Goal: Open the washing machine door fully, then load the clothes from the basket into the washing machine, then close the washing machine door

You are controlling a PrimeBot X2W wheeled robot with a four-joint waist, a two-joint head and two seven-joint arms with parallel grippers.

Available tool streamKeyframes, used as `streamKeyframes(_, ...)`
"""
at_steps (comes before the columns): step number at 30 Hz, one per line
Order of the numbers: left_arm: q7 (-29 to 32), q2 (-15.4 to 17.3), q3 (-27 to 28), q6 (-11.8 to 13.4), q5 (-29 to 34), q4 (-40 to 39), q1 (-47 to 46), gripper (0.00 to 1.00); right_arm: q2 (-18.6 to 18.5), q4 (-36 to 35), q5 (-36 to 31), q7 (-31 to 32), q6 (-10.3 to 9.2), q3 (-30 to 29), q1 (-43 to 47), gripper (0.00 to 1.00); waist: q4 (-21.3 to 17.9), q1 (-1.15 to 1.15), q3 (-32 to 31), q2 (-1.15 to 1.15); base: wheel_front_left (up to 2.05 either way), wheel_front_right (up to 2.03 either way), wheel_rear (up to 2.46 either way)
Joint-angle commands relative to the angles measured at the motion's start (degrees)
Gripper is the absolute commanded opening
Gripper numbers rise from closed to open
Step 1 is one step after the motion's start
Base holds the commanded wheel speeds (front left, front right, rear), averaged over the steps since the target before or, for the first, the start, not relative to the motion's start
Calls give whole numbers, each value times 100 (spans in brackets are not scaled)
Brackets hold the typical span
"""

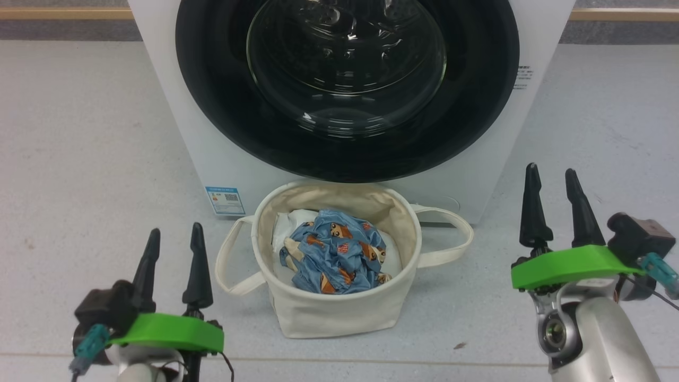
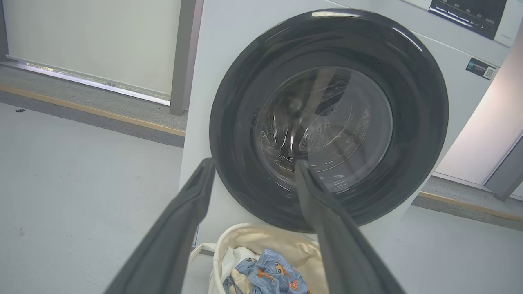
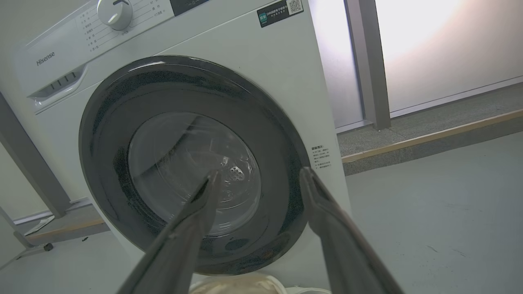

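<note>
Nearest the robot, low in the head view, the left gripper point(image 1: 175, 228) and the right gripper point(image 1: 551, 168) hang above the floor point(image 1: 79, 159). Each has its fingers spread and nothing between them. The left one sits lower and closer to the camera than the right.

Between them stands the basket point(image 1: 339, 318), on the floor just before the machine, its strap handles drooping to either side. The clothes point(image 1: 337, 252) lie crumpled inside on a white padded liner point(image 1: 289, 223). The garment looks light and limp, so a pinch on a raised fold near the top of the heap should lift it. A deeper bite risks catching the liner too.

Behind the basket rises the washing machine point(image 1: 530, 122), a blue sticker point(image 1: 225, 200) low on its front. The washing machine door point(image 1: 347, 63) lies flush against the front, apparently shut, so opening it comes first. It is probably rigid, hinged and latched, and its glossy black rim may be slippery. I cannot make out a handle or recess, nor tell which side bears the hinge.
</note>
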Motion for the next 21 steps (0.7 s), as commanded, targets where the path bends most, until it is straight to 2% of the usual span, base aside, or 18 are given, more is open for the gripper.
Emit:
streamKeyframes(1,-82,64,97,58,248,-98,-329,100,-28,-107,-213,-115,1,119,-263,100,15,0,0,0,0,0,0)
streamKeyframes(21,-418,69,-136,410,1387,581,-504,100,-39,205,-1520,-452,1,193,-320,100,81,0,204,0,0,0,0)
